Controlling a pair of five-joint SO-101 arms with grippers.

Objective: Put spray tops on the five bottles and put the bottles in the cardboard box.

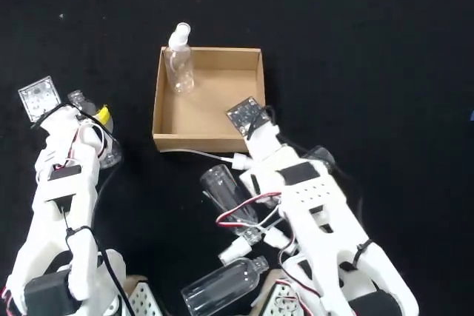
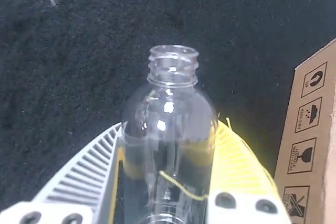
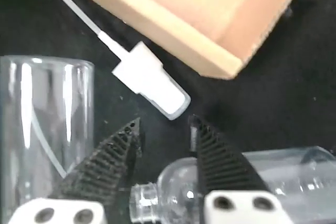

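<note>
Spray top (image 3: pixel 149 80) lies just beyond our right gripper (image 3: pixel 164 123), its fingers parted; our left gripper (image 2: pixel 170 129) clasps an uncapped bottle (image 2: pixel 173 69).

Light: bright, even, from overhead.
Shadows: nearly lost on the black bench (image 1: pixel 385 72); soft shade along the cardboard box (image 1: pixel 158 101) inner walls.
Glare: white highlights on the bottle (image 2: pixel 170 124), left wrist view; pale streaks on another bottle (image 3: pixel 47 119), right wrist view.

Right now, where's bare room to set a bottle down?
Bare: floor of the brown cardboard box, except its far-left corner where a capped clear bottle stands; the black table right of the box. Crowded: near side of the box, where a white spray top and uncapped clear bottles lie.
</note>
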